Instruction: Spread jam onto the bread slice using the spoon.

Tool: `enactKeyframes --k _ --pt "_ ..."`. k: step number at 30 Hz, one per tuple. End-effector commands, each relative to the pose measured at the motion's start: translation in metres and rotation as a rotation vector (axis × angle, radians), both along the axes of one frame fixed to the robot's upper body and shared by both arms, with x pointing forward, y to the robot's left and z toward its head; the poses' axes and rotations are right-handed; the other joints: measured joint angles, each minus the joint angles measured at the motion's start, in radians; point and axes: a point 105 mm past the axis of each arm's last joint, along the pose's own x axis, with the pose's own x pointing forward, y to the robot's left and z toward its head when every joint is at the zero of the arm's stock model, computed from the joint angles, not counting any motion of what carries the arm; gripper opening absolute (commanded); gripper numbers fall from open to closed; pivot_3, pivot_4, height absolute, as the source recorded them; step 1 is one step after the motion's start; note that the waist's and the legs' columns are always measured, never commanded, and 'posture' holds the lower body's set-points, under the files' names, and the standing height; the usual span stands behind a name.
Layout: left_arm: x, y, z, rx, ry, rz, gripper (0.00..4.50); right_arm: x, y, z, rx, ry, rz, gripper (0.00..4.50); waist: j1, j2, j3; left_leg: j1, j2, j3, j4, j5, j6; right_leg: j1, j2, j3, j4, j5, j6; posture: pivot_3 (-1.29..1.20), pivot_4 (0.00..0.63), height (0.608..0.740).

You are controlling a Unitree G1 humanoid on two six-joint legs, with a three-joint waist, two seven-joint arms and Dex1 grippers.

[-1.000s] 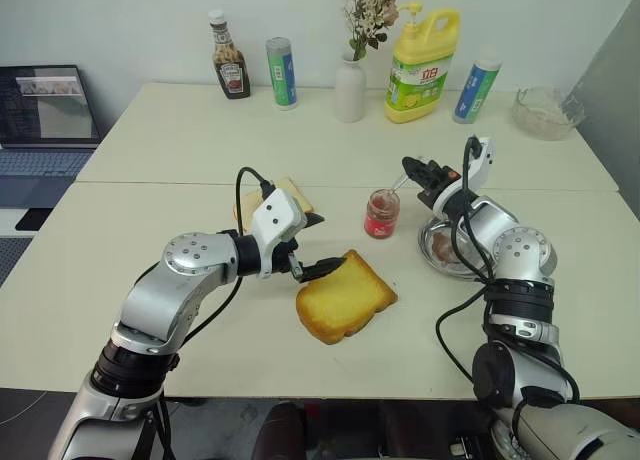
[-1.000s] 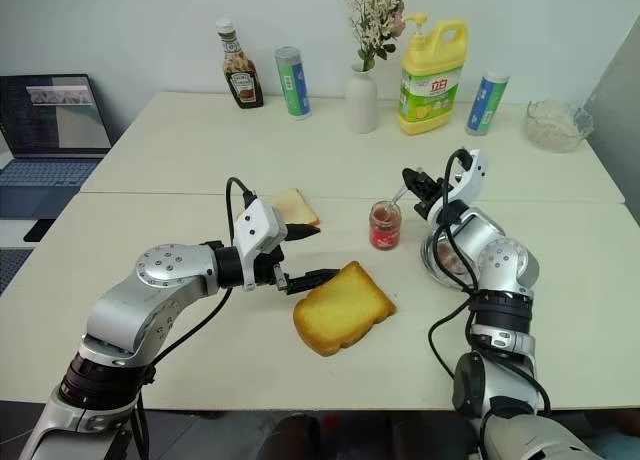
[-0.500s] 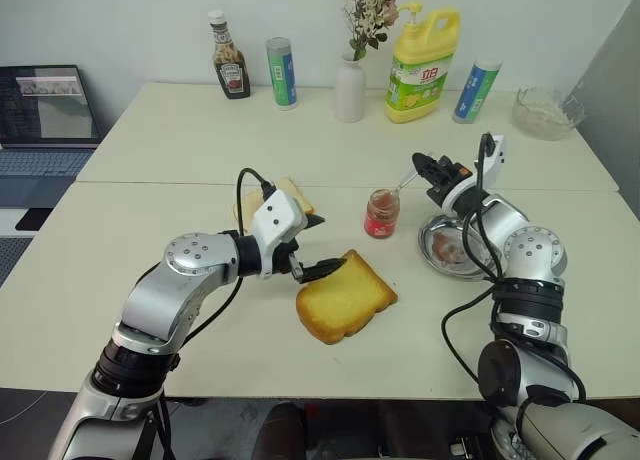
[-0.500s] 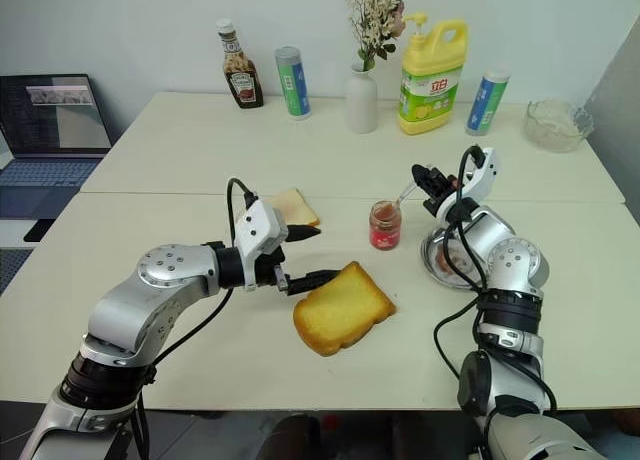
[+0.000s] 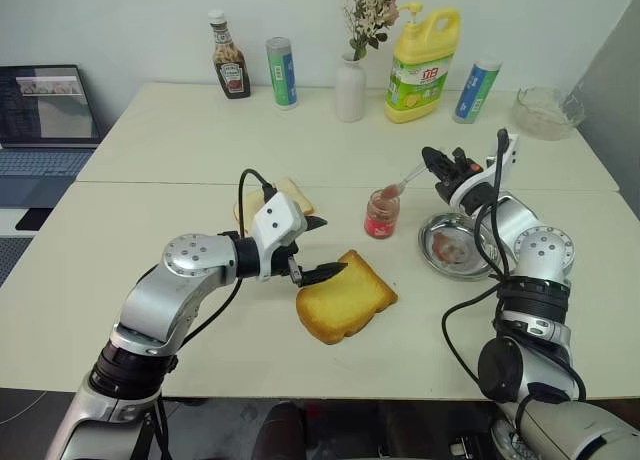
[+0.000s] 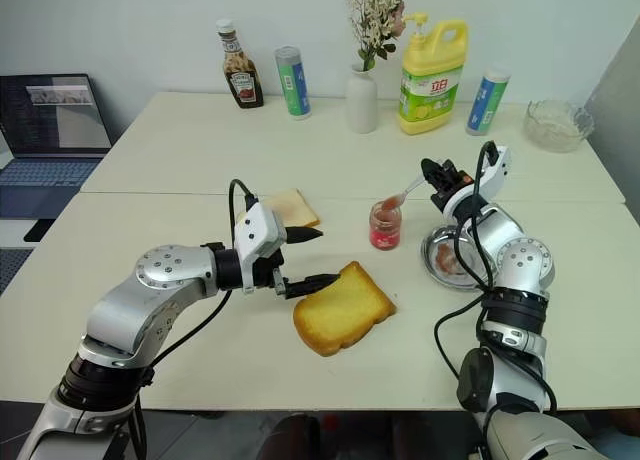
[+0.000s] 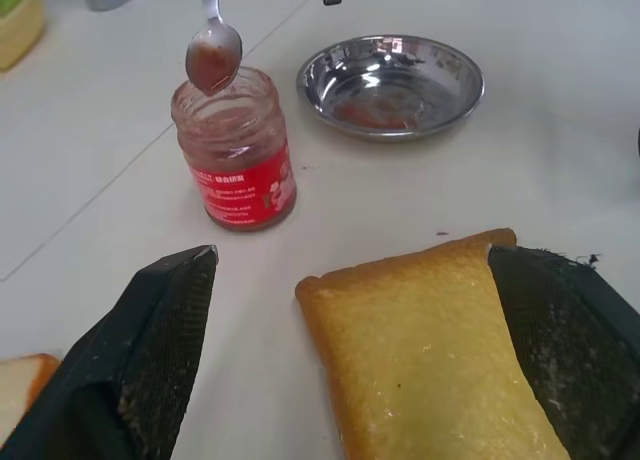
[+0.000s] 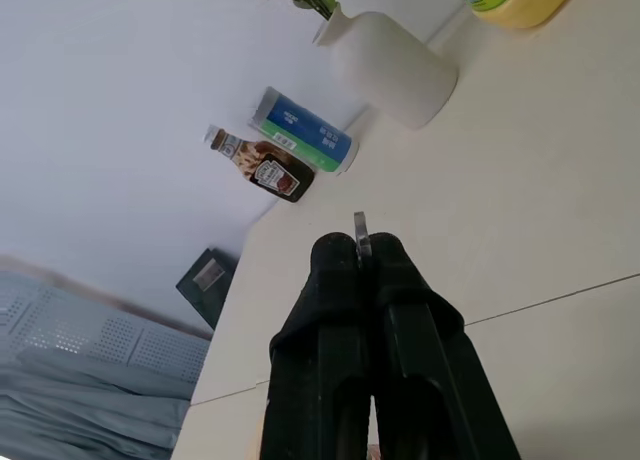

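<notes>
The bread slice, thick and golden, lies flat at the table's front centre. My left gripper is open above its left end, one finger over the bread and the other off to the side. The jam jar stands open behind the slice. My right gripper is shut on the handle of the spoon. The spoon's bowl carries red jam and hovers just over the jar's mouth.
A round steel dish smeared with jam sits right of the jar. A thinner pale slice lies behind my left gripper. Along the back stand a ketchup bottle, a blue can, a vase, a yellow detergent bottle and a glass bowl.
My right gripper has drifted right and a little up while rolling, drawing the spoon's bowl out of the jar to above its mouth. The left arm and the bread have stayed put.
</notes>
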Motion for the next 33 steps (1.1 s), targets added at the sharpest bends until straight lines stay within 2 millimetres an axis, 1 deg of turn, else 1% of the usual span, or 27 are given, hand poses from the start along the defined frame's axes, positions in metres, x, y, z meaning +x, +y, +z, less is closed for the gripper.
enactKeyframes --k 1,5,6,9,13,17,19,21,23,25,26,27,29,30,33 --pt "0.003 -0.001 0.013 -0.020 -0.060 0.004 4.50 -0.006 0.001 0.013 0.021 -0.051 0.014 0.02 0.000 0.000 0.000 0.000 0.000 0.000 0.000 0.000 0.000 0.000 0.000 0.000 0.000 0.000 0.000 0.00 0.150 0.740" --pt "0.005 -0.001 0.013 -0.028 -0.068 0.013 4.50 -0.007 0.000 0.010 0.044 -0.048 0.011 0.02 0.000 0.000 0.000 0.000 0.000 0.000 0.000 0.000 0.000 0.000 0.000 0.000 0.000 0.000 0.000 0.00 0.150 0.740" --pt "0.006 0.000 0.013 -0.029 -0.078 0.017 4.50 -0.008 0.000 0.014 0.058 -0.068 0.013 0.02 0.000 0.000 0.000 0.000 0.000 0.000 0.000 0.000 0.000 0.000 0.000 0.000 0.000 0.000 0.000 0.00 0.150 0.740" --pt "0.007 0.004 0.017 -0.037 -0.109 0.025 4.50 -0.017 0.004 0.036 0.087 -0.175 0.049 0.02 0.000 0.001 0.000 0.000 0.000 0.000 0.000 0.000 0.000 0.000 0.000 0.000 0.000 0.000 0.000 0.00 0.150 0.740" --pt "0.005 0.008 0.023 -0.038 -0.154 0.011 4.50 -0.027 0.012 0.048 0.077 -0.227 0.094 0.02 0.000 0.001 0.001 0.000 0.000 0.000 0.000 0.000 0.000 0.000 0.000 0.000 0.000 0.000 0.000 0.00 0.150 0.740" --pt "-0.005 0.020 0.032 -0.034 -0.193 -0.016 4.50 -0.054 0.034 0.065 0.012 -0.307 0.221 0.02 -0.001 0.001 0.001 0.000 0.000 0.000 -0.001 0.000 0.000 -0.001 0.000 0.000 0.000 0.000 0.000 0.00 0.150 0.740" --pt "-0.012 0.030 0.036 -0.040 -0.191 -0.009 4.50 -0.071 0.047 0.064 -0.059 -0.335 0.307 0.02 -0.001 0.002 0.001 0.000 0.001 0.000 -0.002 0.000 0.000 -0.001 0.000 0.000 0.000 0.000 0.000 0.00 0.150 0.740" --pt "-0.021 0.038 0.034 -0.026 -0.179 -0.007 4.50 -0.086 0.060 0.059 -0.089 -0.338 0.372 0.02 -0.002 0.002 0.001 0.000 0.001 0.000 -0.003 0.000 0.000 -0.001 0.000 0.000 -0.001 0.000 0.000 0.00 0.150 0.740" --pt "-0.034 0.047 0.025 -0.001 -0.136 -0.012 4.50 -0.097 0.073 0.053 -0.133 -0.344 0.426 0.02 -0.003 0.002 0.001 0.000 0.001 0.000 -0.003 0.000 0.000 -0.001 0.000 0.000 -0.001 -0.001 0.000 0.00 0.150 0.740" --pt "-0.043 0.051 0.019 0.012 -0.111 -0.014 4.50 -0.102 0.079 0.049 -0.154 -0.349 0.446 0.02 -0.003 0.002 0.001 0.000 0.001 0.000 -0.003 0.000 0.000 -0.002 0.000 0.001 -0.001 -0.001 0.000 0.00 0.150 0.740" --pt "-0.051 0.053 0.012 0.029 -0.086 -0.020 4.50 -0.104 0.083 0.046 -0.168 -0.350 0.454 0.02 -0.003 0.002 0.001 0.000 0.001 0.000 -0.003 0.000 0.000 -0.002 0.000 0.000 -0.001 -0.001 0.000 0.00 0.150 0.740" --pt "-0.063 0.056 0.001 0.053 -0.058 -0.032 4.50 -0.108 0.091 0.042 -0.191 -0.355 0.478 0.02 -0.004 0.002 0.002 0.000 0.001 0.000 -0.003 0.000 0.000 -0.002 0.000 0.000 -0.001 -0.001 -0.001 0.00 0.150 0.740" --pt "-0.078 0.058 -0.014 0.079 -0.021 -0.039 4.50 -0.114 0.105 0.031 -0.233 -0.359 0.519 0.02 -0.007 0.002 0.002 0.000 0.001 0.001 -0.004 0.000 0.000 -0.001 0.000 0.001 -0.001 -0.001 -0.001 0.00 0.150 0.740" --pt "-0.081 0.058 -0.020 0.083 -0.019 -0.028 4.50 -0.116 0.111 0.025 -0.265 -0.364 0.539 0.02 -0.007 0.002 0.002 0.000 0.001 0.001 -0.004 0.000 0.000 -0.001 -0.001 0.001 -0.002 -0.001 -0.001 0.00 0.150 0.740" --pt "-0.086 0.057 -0.028 0.087 -0.019 -0.019 4.50 -0.119 0.121 0.011 -0.340 -0.387 0.569 0.02 0.001 0.002 0.002 0.000 0.001 -0.001 -0.004 0.000 0.000 -0.001 0.000 0.001 -0.001 -0.002 -0.002 0.00 0.150 0.740"
